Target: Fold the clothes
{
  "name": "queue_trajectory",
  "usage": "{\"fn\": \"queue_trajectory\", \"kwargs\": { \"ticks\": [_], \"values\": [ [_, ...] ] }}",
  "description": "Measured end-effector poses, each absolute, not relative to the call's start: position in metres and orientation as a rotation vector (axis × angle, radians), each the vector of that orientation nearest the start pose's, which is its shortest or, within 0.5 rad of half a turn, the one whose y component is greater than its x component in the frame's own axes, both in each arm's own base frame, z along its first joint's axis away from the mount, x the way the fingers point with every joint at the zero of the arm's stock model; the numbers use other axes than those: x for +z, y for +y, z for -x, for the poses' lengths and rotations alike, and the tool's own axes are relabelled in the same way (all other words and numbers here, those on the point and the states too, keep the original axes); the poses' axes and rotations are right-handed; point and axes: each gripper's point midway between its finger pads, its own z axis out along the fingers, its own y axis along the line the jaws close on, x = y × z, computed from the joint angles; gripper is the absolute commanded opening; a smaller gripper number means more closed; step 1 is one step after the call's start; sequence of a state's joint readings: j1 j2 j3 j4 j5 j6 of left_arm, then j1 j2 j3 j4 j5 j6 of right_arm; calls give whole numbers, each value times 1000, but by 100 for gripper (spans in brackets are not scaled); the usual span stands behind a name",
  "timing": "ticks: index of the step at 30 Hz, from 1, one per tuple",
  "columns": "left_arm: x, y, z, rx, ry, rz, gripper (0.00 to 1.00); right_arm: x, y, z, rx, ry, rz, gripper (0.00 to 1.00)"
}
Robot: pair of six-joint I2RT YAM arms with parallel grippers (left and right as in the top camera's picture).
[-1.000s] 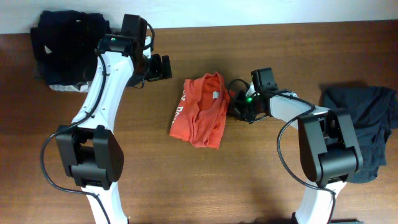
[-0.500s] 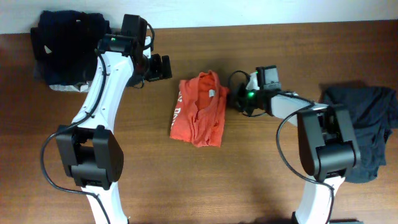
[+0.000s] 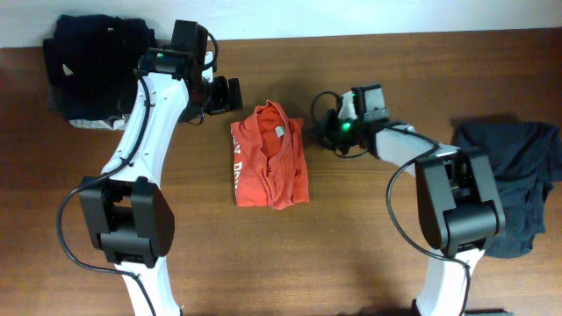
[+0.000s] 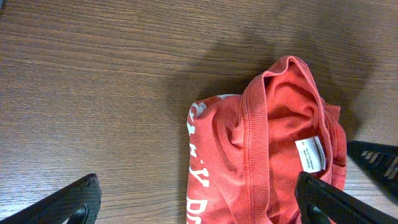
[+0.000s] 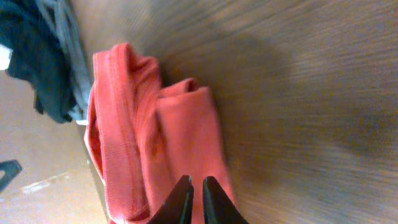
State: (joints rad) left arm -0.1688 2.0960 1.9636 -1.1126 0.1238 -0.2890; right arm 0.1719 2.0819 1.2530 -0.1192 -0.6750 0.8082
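The clothes, a red-orange T-shirt [image 3: 268, 167] with white lettering down its left side, lie bunched in a rough rectangle at the table's middle. My left gripper [image 3: 224, 95] hovers just beyond the shirt's upper left corner, wide open. In the left wrist view the collar and its white tag [image 4: 267, 155] lie between and ahead of the spread fingers of that gripper [image 4: 199, 202]. My right gripper [image 3: 318, 132] sits low at the shirt's upper right edge. In the right wrist view its jaws [image 5: 193, 186] stand shut to a thin slit above the folded cloth [image 5: 155, 143], with nothing visibly pinched.
A pile of dark garments [image 3: 92, 70] sits at the table's back left corner, behind the left arm. Another dark garment [image 3: 514, 175] lies crumpled at the right edge. Bare brown wood [image 3: 351, 246] spreads in front of the shirt.
The right gripper has travelled left and toward the back of the table, and the shirt has shifted left with it into a squarer, more upright shape. The left arm has not moved.
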Motion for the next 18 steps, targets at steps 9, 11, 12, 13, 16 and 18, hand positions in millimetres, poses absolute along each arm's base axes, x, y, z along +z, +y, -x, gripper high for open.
{"fn": "queue_trajectory", "kwargs": {
  "ticks": [9, 11, 12, 13, 16, 18],
  "values": [
    [137, -102, -471, -277, 2836, 142, 99, 28, 117, -433, 683, 2882, -747, 30],
    [137, -102, -471, -277, 2836, 142, 99, 38, 101, -432, 527, 2908, -753, 37],
    [137, -102, -471, -277, 2836, 142, 99, 46, 93, -430, 444, 2922, -761, 42],
    [137, -102, -471, -277, 2835, 142, 99, 54, 85, -429, 370, 2931, -769, 46],
    [137, -102, -471, -277, 2835, 142, 99, 86, 67, -432, 211, 2917, -757, 99],
    [137, -102, -471, -277, 2836, 142, 99, 103, 60, -432, 155, 2908, -753, 99]
  ]
}}
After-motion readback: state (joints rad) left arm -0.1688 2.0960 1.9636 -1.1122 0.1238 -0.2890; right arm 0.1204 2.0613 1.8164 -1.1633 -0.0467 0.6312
